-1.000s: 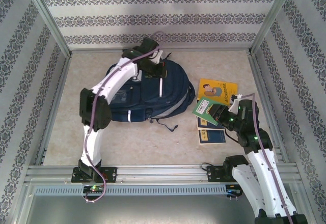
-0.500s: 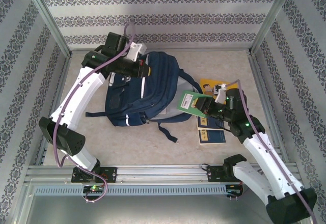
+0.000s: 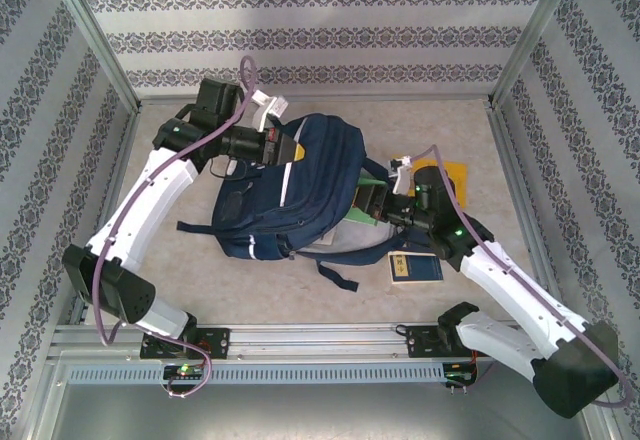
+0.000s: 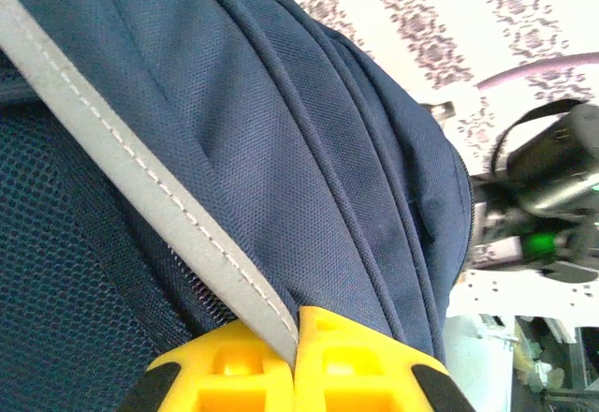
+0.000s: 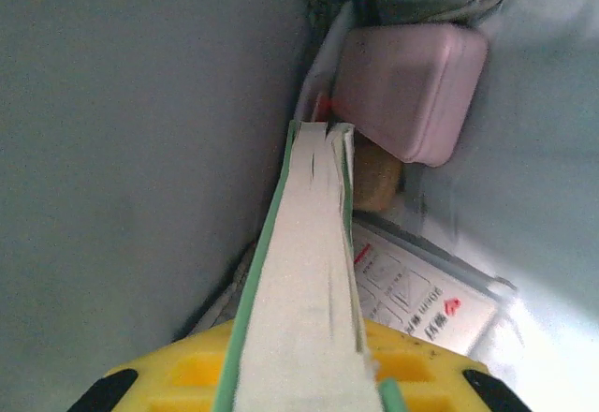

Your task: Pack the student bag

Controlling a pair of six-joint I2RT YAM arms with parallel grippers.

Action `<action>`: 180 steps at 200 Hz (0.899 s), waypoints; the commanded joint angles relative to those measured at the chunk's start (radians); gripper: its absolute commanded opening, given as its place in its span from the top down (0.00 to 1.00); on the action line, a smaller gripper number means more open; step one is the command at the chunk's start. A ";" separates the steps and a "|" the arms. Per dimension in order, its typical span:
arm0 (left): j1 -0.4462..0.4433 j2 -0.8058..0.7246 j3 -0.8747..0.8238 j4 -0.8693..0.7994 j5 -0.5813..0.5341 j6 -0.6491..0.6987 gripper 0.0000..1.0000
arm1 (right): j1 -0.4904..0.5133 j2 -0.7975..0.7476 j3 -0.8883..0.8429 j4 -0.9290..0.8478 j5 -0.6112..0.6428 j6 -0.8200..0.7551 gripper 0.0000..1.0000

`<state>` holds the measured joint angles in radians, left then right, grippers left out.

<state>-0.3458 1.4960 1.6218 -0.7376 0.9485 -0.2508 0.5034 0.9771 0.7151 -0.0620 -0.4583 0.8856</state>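
Since half a second ago the right end effector [image 3: 375, 200], pinching a green-covered book [image 5: 299, 272], has slid it inside the student bag [image 3: 310, 175] at the counter's [image 3: 250, 290] far middle, whose grey-edged flap the left end effector [image 4: 295, 337] pinches tight, and a printed card [image 5: 412, 290] inside is too blurred to read.

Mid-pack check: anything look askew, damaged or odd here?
Nothing stands out. The left gripper pinches a grey strip on the bag; the right gripper holds a green book edge-on inside it, beside a pink case.

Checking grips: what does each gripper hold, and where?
Left gripper: student bag, at its grey strip. Right gripper: green book, at its near end.
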 commanded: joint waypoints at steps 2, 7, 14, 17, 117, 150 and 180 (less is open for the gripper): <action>0.004 -0.123 0.001 0.238 0.181 -0.030 1.00 | 0.063 0.041 -0.017 0.193 0.054 0.049 0.98; 0.004 -0.136 -0.008 0.243 0.180 -0.030 1.00 | 0.077 0.054 -0.015 0.202 0.066 0.050 0.98; 0.006 -0.150 -0.020 0.252 0.178 -0.030 1.00 | 0.097 0.078 -0.008 0.215 0.081 0.049 0.98; 0.005 -0.155 -0.025 0.255 0.177 -0.031 1.00 | 0.104 0.088 -0.006 0.221 0.090 0.050 0.97; 0.009 -0.171 -0.099 0.345 0.232 -0.050 1.00 | 0.307 0.587 0.267 0.189 0.248 0.051 0.27; 0.011 -0.186 -0.118 0.335 0.203 -0.026 1.00 | 0.313 0.441 0.225 0.086 0.396 -0.018 0.03; 0.011 -0.188 -0.138 0.308 0.147 -0.005 1.00 | 0.300 0.305 0.198 -0.031 0.434 -0.076 0.02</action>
<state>-0.3447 1.3712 1.4712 -0.5640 1.0840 -0.3069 0.8112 1.4014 0.9272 -0.0067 -0.1120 0.8963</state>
